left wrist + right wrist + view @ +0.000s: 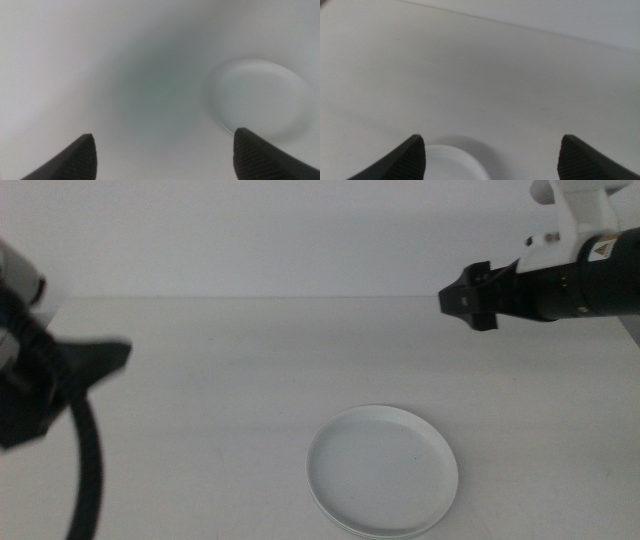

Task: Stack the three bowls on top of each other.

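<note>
Hovering above the white surface point(220, 380), the left pincer point(162, 155) holds nothing, its two dark jaws spread wide with bare surface showing between them. In the middle view this pincer point(100, 360) appears as a dark, blurred shape well to the left of the bowl stack point(383, 471) and clear of it. The right pincer point(490, 155) is likewise empty, its jaws set wide apart; in the middle view it point(462, 298) hangs in the air beyond the stack and to its right, pointing leftward, not touching it.

The stack sits on the surface, farther from the camera than the left pincer. Its uppermost dish is white, shallow and round with a low rim; only its own outer side shows along the near side, and how many dishes lie under the top one cannot be told. The left wrist view shows the stack point(260, 97) as a pale blurred disc beyond its own jaws. The right wrist view catches only a curved part of the white rim point(445, 160) between its jaws.
</note>
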